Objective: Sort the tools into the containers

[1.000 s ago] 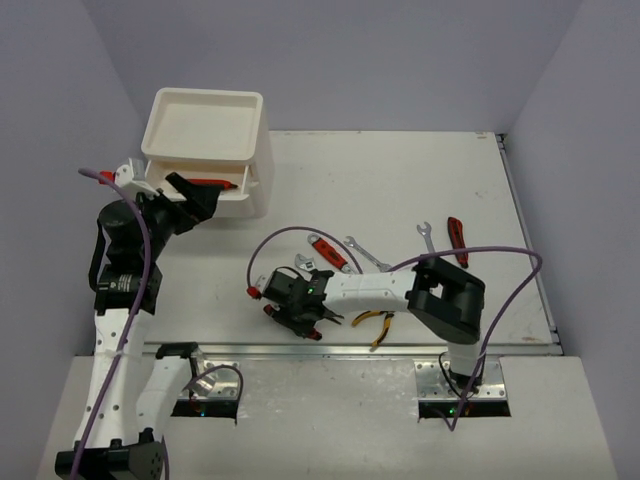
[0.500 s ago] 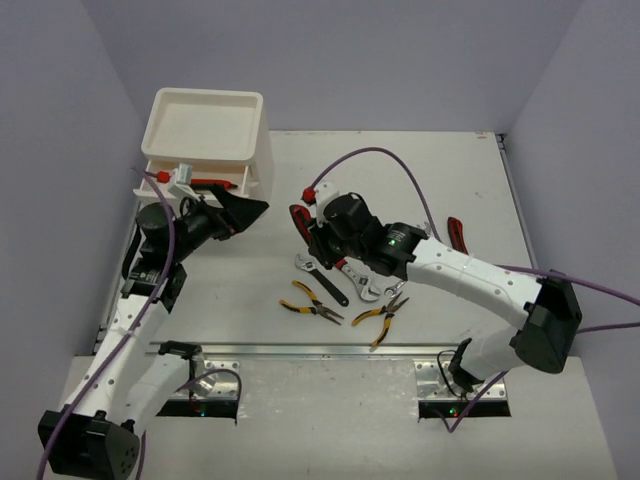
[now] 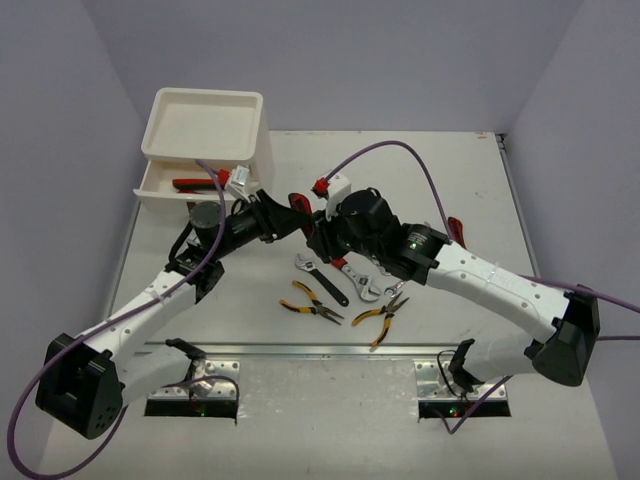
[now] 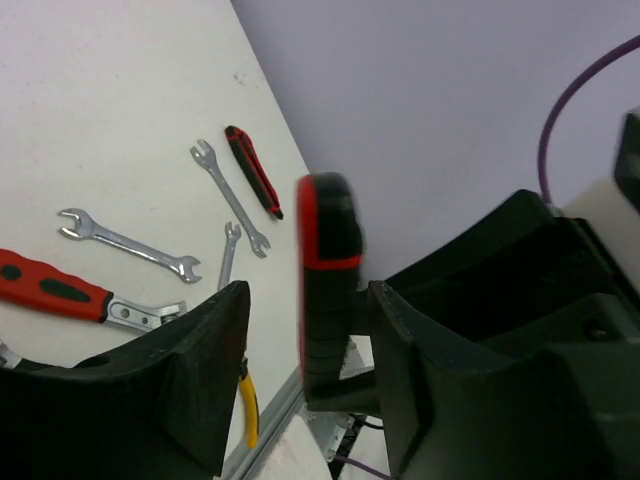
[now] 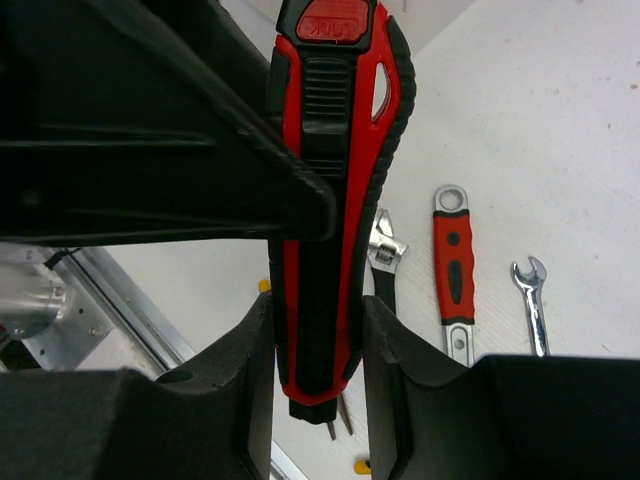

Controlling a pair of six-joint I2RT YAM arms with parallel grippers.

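Observation:
A red-and-black utility knife (image 5: 330,180) hangs in mid-air between my two grippers, above the table's middle (image 3: 300,207). My right gripper (image 5: 317,310) is shut on its lower end, one finger on each side. My left gripper (image 4: 310,300) is open around the same knife (image 4: 328,290); the knife lies by one finger, with a gap to the other. In the top view the left gripper (image 3: 285,215) and the right gripper (image 3: 318,228) meet tip to tip. The white box unit (image 3: 205,125) stands at the back left, with a drawer (image 3: 160,188) pulled open and a red-handled tool (image 3: 190,184) inside.
On the table below lie a black-handled adjustable wrench (image 3: 322,280), two yellow-handled pliers (image 3: 310,305) (image 3: 378,318), silver wrenches (image 3: 360,280), a red-handled wrench (image 5: 452,270) and a second red-and-black knife (image 4: 252,172). A metal rail (image 3: 330,350) runs along the near edge.

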